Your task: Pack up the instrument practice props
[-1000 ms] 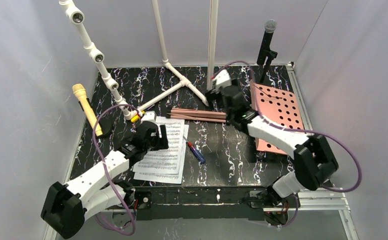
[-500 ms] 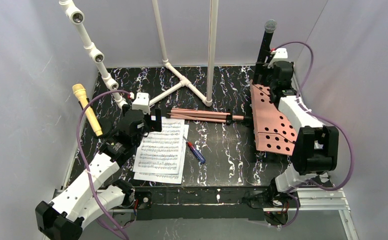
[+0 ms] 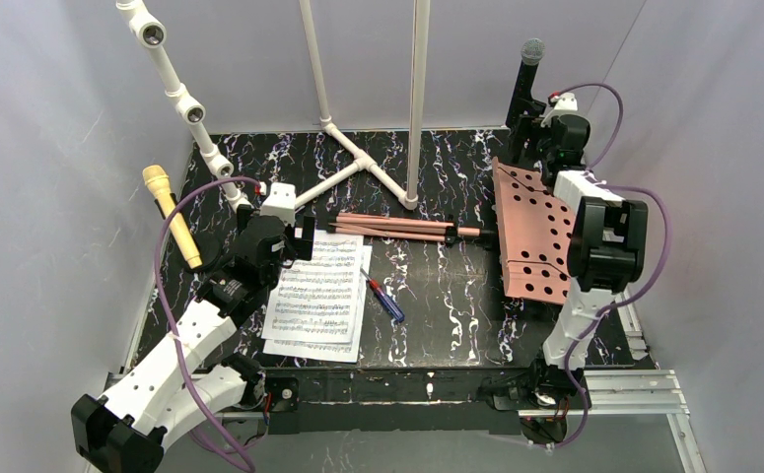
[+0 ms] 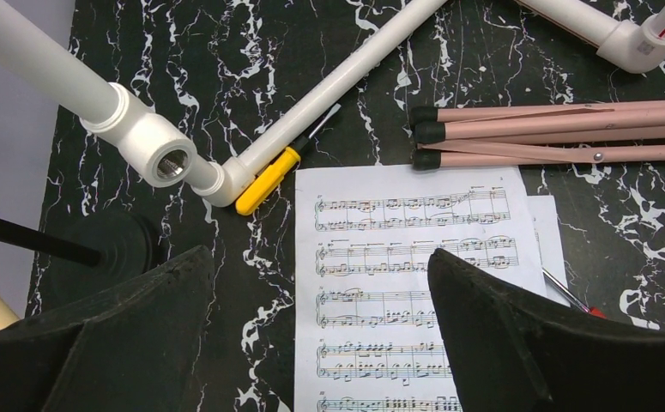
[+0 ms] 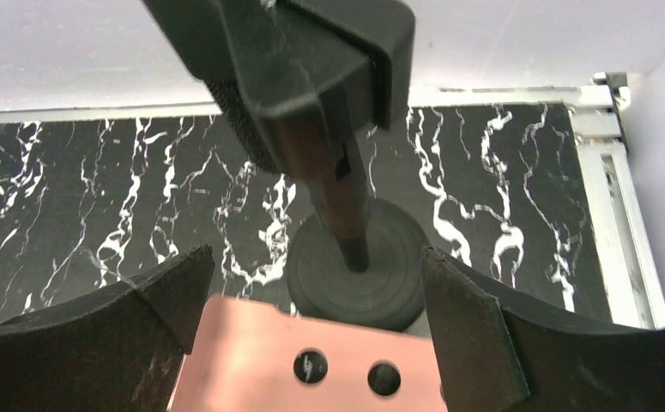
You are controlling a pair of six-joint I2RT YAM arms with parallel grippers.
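Instrument practice props lie spread over the black marbled desk (image 3: pixel 437 296). The white sheet-music pages (image 3: pixel 320 296) lie flat at about 7 o'clock from the middle, with a blue and red screwdriver (image 3: pixel 385 299) just beside them at their 3 o'clock. The copper tripod legs (image 3: pixel 397 227) lie folded near the centre, pointing toward the pink perforated board (image 3: pixel 530 232), which stands tilted at 3 o'clock. The yellow microphone (image 3: pixel 171 212) slants at 9 o'clock. The black grey-headed microphone (image 3: pixel 527 69) stands upright on its round-based pole (image 5: pixel 359 279) in the 1 o'clock corner.

The left tool (image 4: pixel 318 262) hangs spread wide over the top edge of the pages, holding nothing. The right tool (image 5: pixel 316 257) is spread wide too and empty, facing that pole's base past the board's edge. A yellow-handled screwdriver (image 4: pixel 264 182) lies against the white pipe frame (image 4: pixel 337 81).
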